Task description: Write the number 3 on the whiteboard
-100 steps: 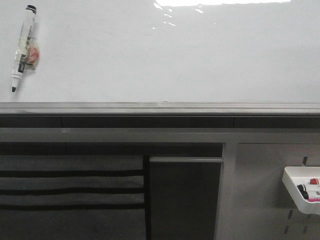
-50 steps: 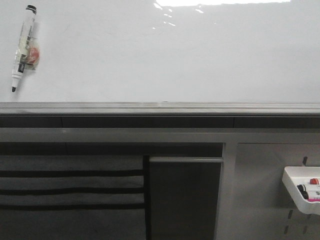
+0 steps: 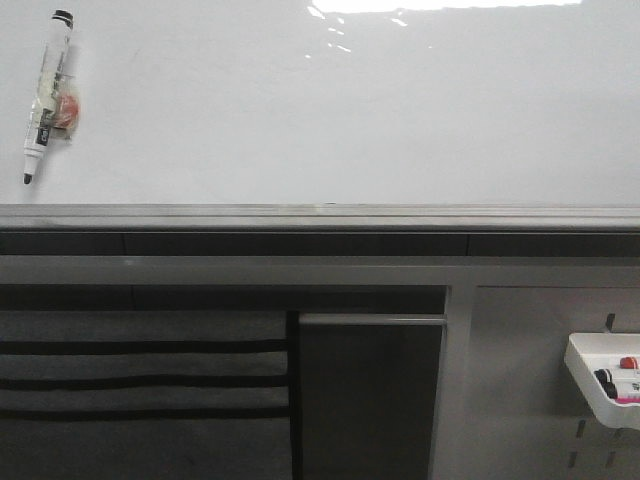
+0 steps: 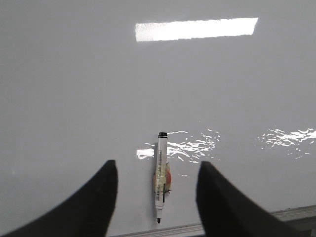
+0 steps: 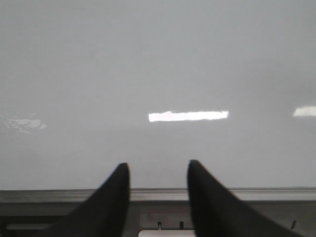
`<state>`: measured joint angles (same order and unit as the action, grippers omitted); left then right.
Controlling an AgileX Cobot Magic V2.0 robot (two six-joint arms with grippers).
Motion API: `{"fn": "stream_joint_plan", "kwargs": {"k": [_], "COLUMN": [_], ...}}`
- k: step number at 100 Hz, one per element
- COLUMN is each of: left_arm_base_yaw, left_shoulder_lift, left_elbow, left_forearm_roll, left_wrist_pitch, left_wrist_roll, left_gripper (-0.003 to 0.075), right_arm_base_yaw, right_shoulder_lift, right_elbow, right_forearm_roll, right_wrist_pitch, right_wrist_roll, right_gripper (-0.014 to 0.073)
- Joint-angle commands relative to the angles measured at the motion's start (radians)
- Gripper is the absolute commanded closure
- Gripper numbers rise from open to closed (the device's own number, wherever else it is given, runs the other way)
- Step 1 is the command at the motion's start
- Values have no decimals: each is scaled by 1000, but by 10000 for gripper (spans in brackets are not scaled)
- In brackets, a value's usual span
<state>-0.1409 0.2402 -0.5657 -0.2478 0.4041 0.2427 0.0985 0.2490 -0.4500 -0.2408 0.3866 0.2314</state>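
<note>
Well ahead of the left gripper [image 4: 157,197], whose black fingers stand apart with nothing between them, a white whiteboard marker with a black cap [image 4: 160,177] clings to the large glossy white whiteboard [image 4: 148,84], seen in line with the gap between the fingers; it does not touch them. A reddish-orange patch sits at its barrel; the printing on the barrel label is too small to read. In the front view the same marker [image 3: 45,95] hangs tilted near the board's left edge. The right gripper [image 5: 158,195] also has its fingers spread and empty, facing bare board above the grey metal edge rail [image 5: 158,194]. No drawn digit shows on the whiteboard. Lower right, a white plastic tray [image 3: 592,385] holding markers is cut off by the frame edge.
</note>
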Motion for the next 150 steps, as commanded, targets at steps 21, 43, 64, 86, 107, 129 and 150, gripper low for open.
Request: {"fn": "stream_joint_plan", "kwargs": {"k": [21, 43, 64, 86, 107, 129, 150], "left_arm_base_yaw": [-1, -1, -1, -1, -1, -3, -93], "left_shoulder_lift": [20, 20, 36, 181, 409, 631, 823], "left_elbow": [-35, -35, -24, -29, -29, -47, -110], "left_forearm_roll": [-23, -23, -9, 9, 9, 3, 11], "left_wrist_pitch": [-73, -73, -66, -42, -75, -207, -291], "left_wrist_roll": [-12, -12, -10, 24, 24, 24, 24], "left_gripper": [196, 197, 223, 269, 316, 334, 334], "right_arm_base_yaw": [-4, -4, -4, 16, 127, 274, 341], "right_shoulder_lift": [21, 21, 21, 48, 162, 286, 360], "right_elbow": [-37, -37, -37, -77, -175, -203, -203], "right_forearm_roll": [-23, -23, -2, 65, 295, 332, 332], "right_wrist_pitch": [-62, -66, -54, -12, 101, 90, 19], "right_wrist_roll": [-4, -4, -4, -4, -214, -257, -257], "right_gripper": [-20, -20, -20, -20, -19, -19, -19]}}
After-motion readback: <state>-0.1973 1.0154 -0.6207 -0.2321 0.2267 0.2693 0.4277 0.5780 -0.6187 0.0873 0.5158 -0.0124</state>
